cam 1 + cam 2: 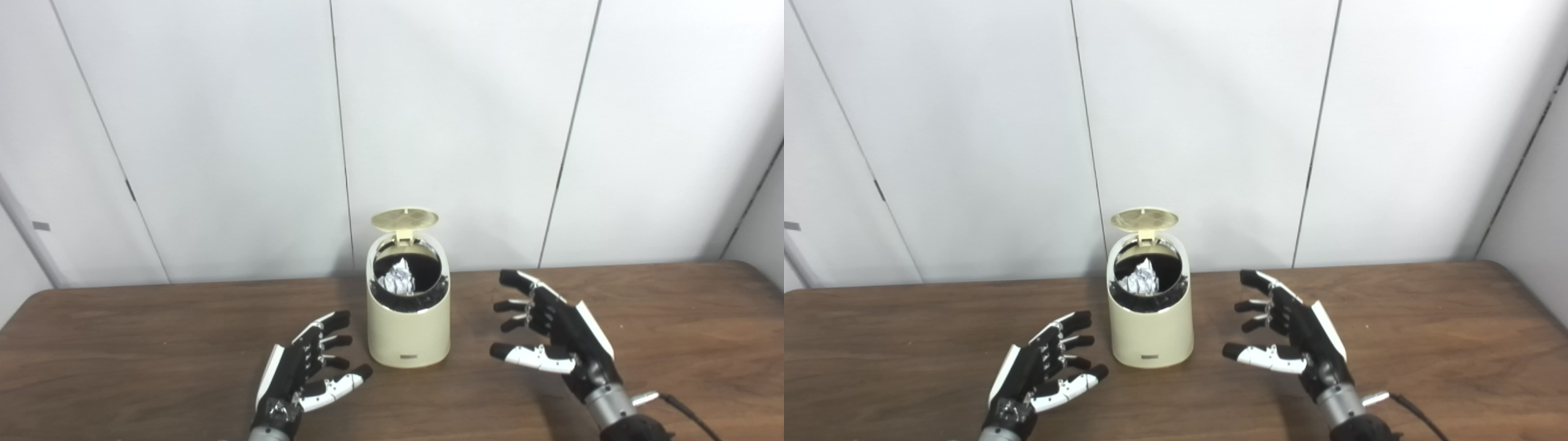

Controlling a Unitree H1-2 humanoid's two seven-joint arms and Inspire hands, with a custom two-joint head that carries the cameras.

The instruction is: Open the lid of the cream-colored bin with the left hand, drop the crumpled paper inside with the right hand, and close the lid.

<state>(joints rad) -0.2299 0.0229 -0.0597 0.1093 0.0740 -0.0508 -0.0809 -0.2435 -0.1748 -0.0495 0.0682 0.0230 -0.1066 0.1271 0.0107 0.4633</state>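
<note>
- Nearest to me, at the bottom edge of the frame left of centre, my left hand (306, 367) lies low over the table (122, 367). Its fingers are spread apart and it holds nothing.
- At the lower right of the frame, my right hand (554, 334) is raised a little above the wood, palm turned toward the centre. Its fingers are loosely splayed and it is empty too.
- Between the two hands, at the centre of the frame, stands the bin (408, 331), a small cream-coloured cylinder sitting upright on the table. Neither hand touches it; the left one is just beside its lower left, the right one is near on the other side.
- Looking down through the bin's dark opening, I can see the paper (398, 278), a white crumpled ball resting inside.
- Above the opening, the lid (405, 219) stands tipped up and back on its rear hinge, well clear of the mouth.
- Behind everything, filling the upper frame, is a plain white panelled wall (459, 122).
- My reading of progress: the opening and the drop look done, since the lid is up and the paper is in. What remains is closing the lid, which I judge means reaching to the raised lid and pressing it down.
</note>
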